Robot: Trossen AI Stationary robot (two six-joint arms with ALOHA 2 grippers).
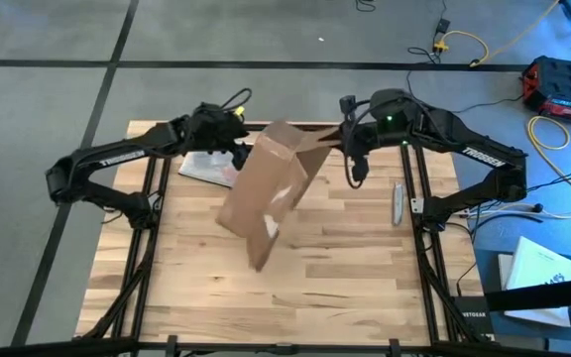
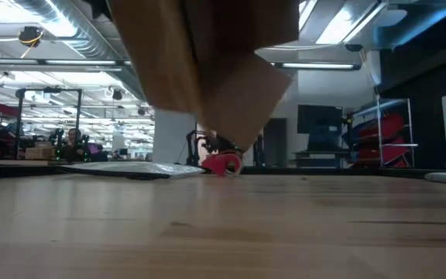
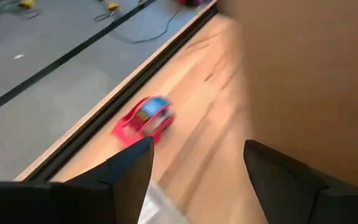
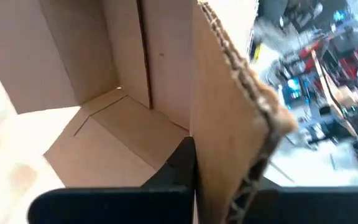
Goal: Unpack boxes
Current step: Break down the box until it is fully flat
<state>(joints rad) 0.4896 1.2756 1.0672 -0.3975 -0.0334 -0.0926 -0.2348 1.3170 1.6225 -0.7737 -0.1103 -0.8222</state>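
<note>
Wooden planks make up the counter (image 1: 345, 278), and above its middle the brown cardboard box (image 1: 266, 193) hangs tilted, clear of the surface, its open end turned up toward the right arm. Clamped tight on the edge of one flap at the box's upper corner is the right pincer (image 1: 337, 139). Beside the box's other side, the left pincer (image 1: 238, 149) stands partly open, gripping nothing. Under it a clear plastic bag (image 1: 204, 167) lies flat. Nearby rests a small red-and-blue object (image 3: 145, 119).
</note>
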